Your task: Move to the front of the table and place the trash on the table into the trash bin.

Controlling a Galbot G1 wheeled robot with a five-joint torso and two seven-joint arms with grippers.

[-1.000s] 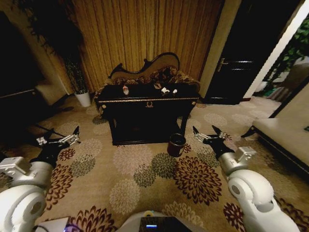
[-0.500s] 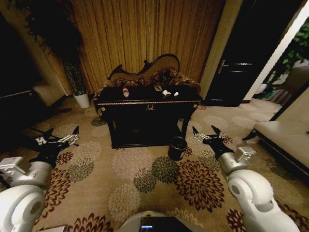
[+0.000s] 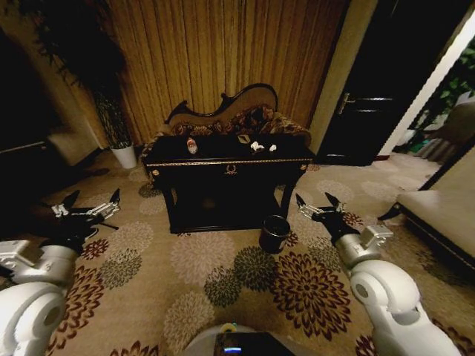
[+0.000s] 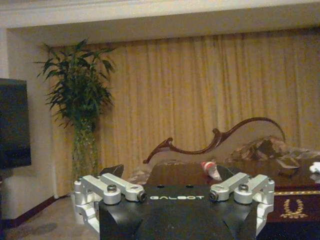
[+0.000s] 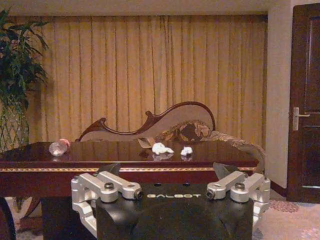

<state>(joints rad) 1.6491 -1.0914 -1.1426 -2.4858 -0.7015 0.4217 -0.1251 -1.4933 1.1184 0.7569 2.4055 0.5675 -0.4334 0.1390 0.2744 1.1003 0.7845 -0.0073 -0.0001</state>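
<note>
Carpeted room, table (image 3: 228,167) ahead, trash bin (image 3: 274,233) at its front right leg.
Left gripper (image 3: 85,208) and right gripper (image 3: 318,208) hang spread, empty; bottle (image 3: 192,145) and paper bits (image 3: 263,146) lie on top, out of reach.

**Both arms forward, jaws spread**

Left gripper (image 3: 91,206) hangs out at ten o'clock, low, fingers apart, nothing between them. Right gripper (image 3: 317,205) reaches toward two o'clock, jaws also wide and empty. White forearms angle in from the bottom corners, elbows bent, wrists level.
</note>
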